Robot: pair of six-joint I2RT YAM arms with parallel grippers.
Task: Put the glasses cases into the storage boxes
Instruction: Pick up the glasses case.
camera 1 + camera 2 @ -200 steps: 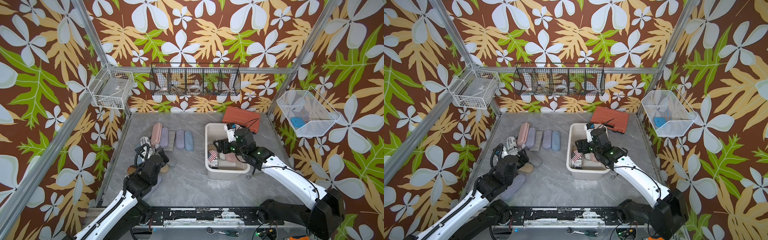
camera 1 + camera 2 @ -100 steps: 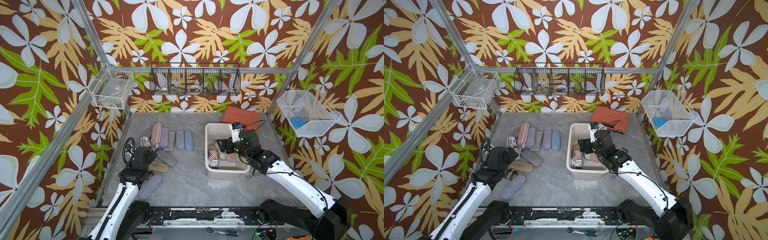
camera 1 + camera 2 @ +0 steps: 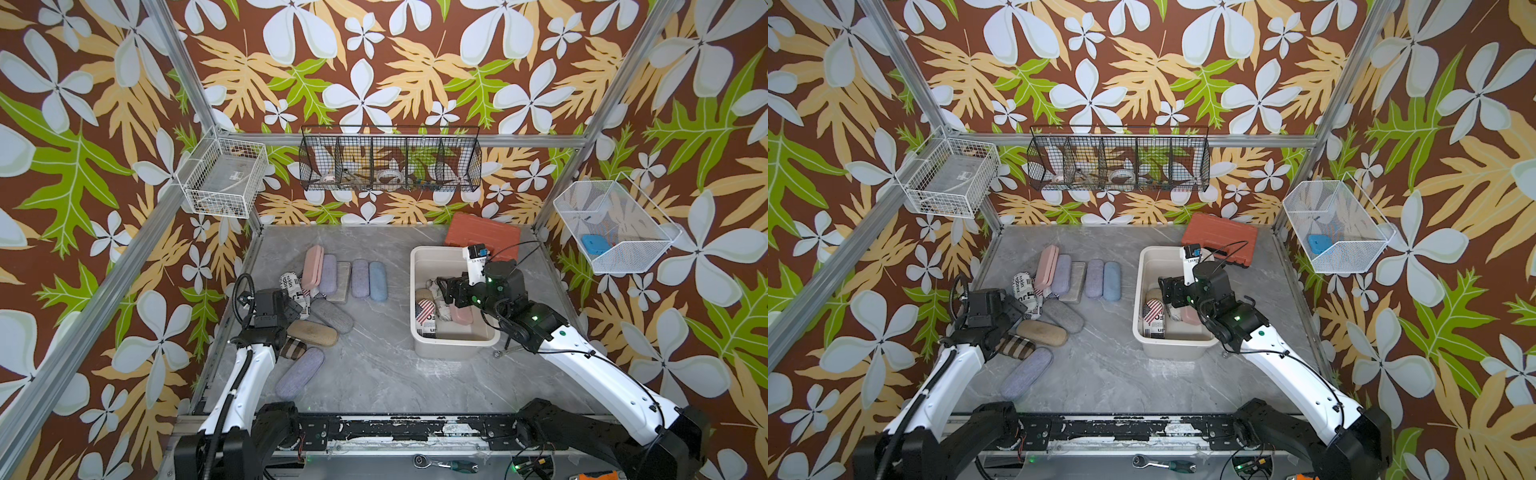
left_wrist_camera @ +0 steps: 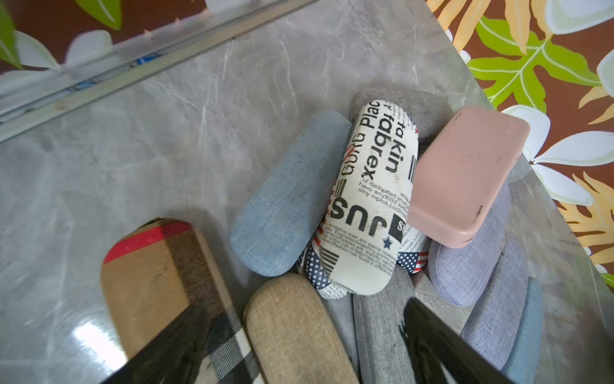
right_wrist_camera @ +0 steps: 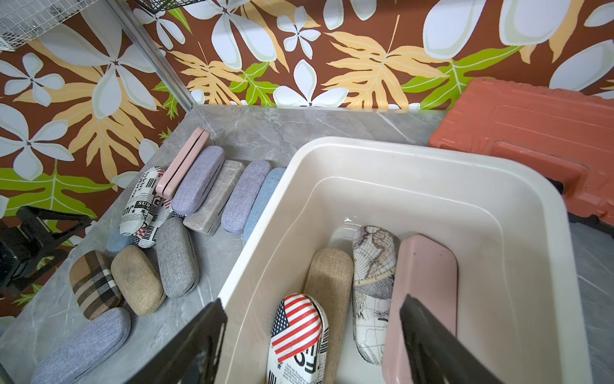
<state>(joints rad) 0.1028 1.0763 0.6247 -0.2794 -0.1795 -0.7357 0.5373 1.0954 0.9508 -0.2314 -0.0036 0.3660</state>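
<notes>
the cream tub [image 3: 455,348] sits on the right half of the grey counter [image 3: 382,386], with an orange-red tool case [image 3: 482,232] just beyond its far right corner; four glasses cases lie side by side in the near end of the tub: a flag-print case [image 5: 295,325], a tan case [image 5: 329,276], a map-print case [image 5: 373,266] and a pink case [image 5: 425,266]; the right gripper [image 5: 312,299] hangs above them, fingers spread wide with nothing between them; the other cases are on the left of the counter; the far row runs from the left: a rose case [image 3: 312,265], a lilac case [image 3: 328,274], a flat grey case [image 3: 340,280], a second lilac case [image 3: 360,277], a light blue case [image 3: 377,280]; a newspaper-print case [image 3: 289,282] lies at the row's left end; nearer are a grey case [image 3: 332,316], a woven case [image 3: 312,333], a plaid case [image 3: 294,347] and, nearest, a lavender case [image 3: 300,373]; the left gripper [image 4: 305,306] is low over this near group, fingers spread, one over the plaid case, the woven case between them; contact cannot be told.
</notes>
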